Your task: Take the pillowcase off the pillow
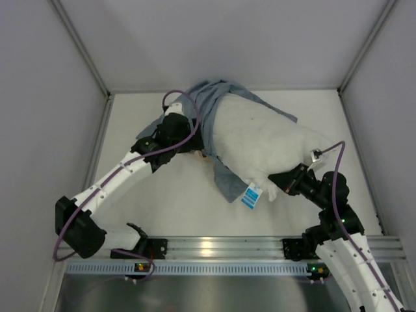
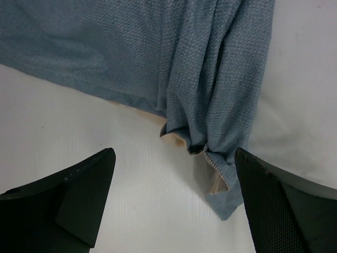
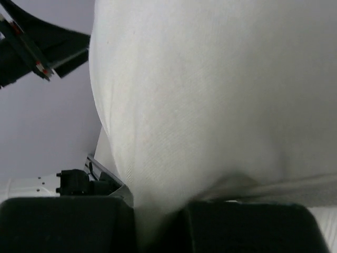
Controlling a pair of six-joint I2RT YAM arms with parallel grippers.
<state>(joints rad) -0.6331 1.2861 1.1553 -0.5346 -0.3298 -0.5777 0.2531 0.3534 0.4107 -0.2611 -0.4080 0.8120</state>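
The white pillow (image 1: 260, 146) lies across the table's middle, mostly bare, with a blue tag at its near corner. The blue-grey pillowcase (image 1: 207, 110) is bunched at its far left end and trails under it. My left gripper (image 1: 195, 146) is open above the table, right by the pillowcase's hanging zippered edge (image 2: 210, 121), with nothing between its fingers (image 2: 79, 195). My right gripper (image 1: 281, 182) is shut on the pillow's near right corner; white fabric (image 3: 210, 105) fills the right wrist view.
Grey walls enclose the table on three sides. A metal rail (image 1: 214, 247) runs along the near edge between the arm bases. A purple cable loops over the left arm (image 1: 117, 175).
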